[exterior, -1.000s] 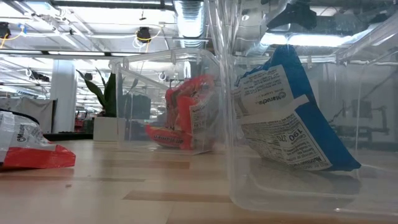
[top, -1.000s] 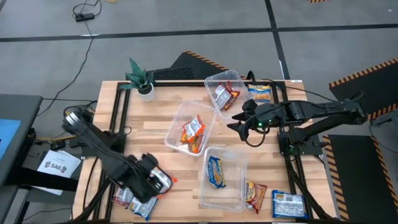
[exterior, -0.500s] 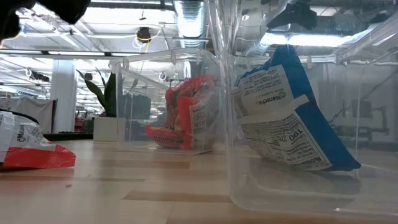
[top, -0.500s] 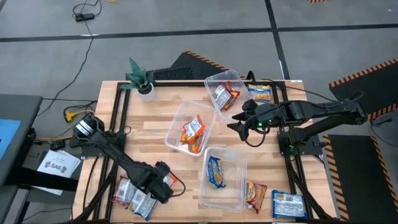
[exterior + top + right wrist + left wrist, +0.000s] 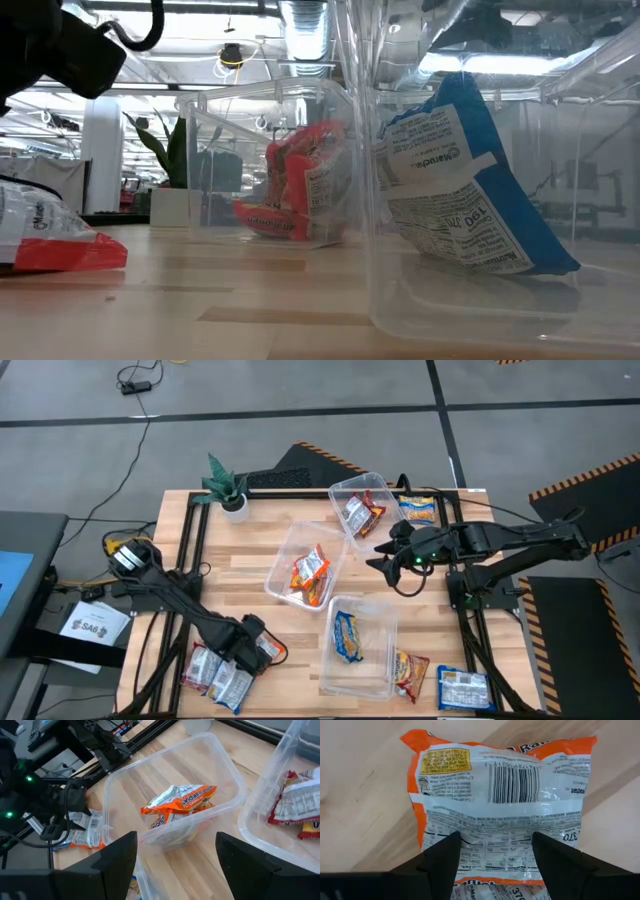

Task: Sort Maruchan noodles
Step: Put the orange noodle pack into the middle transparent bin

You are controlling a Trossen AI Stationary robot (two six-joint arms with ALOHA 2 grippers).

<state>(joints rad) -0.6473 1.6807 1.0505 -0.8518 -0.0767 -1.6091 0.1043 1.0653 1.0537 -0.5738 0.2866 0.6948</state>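
Left gripper [image 5: 262,651] low at table's [image 5: 240,560] front-left; wrist view alone shows fingers [image 5: 440,855] spread astride orange flat plastic noodle packet [image 5: 502,815], back up. Right gripper [image 5: 378,556] hovers mid-right, fingers [image 5: 112,855] apart, empty.

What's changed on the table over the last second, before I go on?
The left gripper came down from above the loose pile at the table's near-left corner and now sits over an orange-edged noodle packet, fingers open on either side of it, not yet closed. The right gripper, the three clear plastic tubs and their packets stayed put.
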